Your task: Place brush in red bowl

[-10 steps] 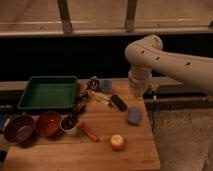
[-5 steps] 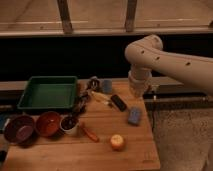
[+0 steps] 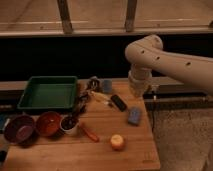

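Hand (image 3: pixel 142 93) shut, nothing in it, over table's (image 3: pixel 60 156) rt edge; white cup (image 3: pixel 69 128) sits btwn brush (image 3: pixel 81 103) & red bowl (image 3: pixel 48 124).

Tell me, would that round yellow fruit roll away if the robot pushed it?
The round yellow fruit would probably roll if nudged, since it looks ball-shaped. It sits near the wooden table's front edge, so it might drop off. The shut gripper hangs by the far right edge, apart from it.
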Action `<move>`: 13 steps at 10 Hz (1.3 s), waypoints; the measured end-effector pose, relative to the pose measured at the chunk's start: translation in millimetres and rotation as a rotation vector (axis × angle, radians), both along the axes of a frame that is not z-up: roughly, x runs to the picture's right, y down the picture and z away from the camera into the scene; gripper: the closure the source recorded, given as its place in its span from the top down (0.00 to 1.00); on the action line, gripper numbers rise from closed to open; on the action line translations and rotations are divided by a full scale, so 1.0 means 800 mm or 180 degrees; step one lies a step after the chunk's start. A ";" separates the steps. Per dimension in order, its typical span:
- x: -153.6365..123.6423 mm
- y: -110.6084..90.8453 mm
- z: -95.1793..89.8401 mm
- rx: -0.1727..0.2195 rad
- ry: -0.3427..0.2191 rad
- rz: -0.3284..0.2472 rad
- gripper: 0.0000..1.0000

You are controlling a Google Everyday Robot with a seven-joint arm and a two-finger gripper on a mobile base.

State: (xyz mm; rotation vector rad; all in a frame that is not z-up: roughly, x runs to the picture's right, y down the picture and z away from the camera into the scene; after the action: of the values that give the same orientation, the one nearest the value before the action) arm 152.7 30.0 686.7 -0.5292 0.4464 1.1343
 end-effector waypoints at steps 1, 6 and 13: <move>0.000 0.000 0.000 0.0000 0.0000 0.0000 0.02; -0.062 -0.009 0.024 0.0114 -0.0038 0.0048 0.02; -0.206 -0.033 0.033 0.0178 -0.0735 0.0042 0.14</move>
State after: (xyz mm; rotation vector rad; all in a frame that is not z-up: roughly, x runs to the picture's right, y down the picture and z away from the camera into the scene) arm -11.9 3.9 712.9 -0.6069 0.2110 1.0803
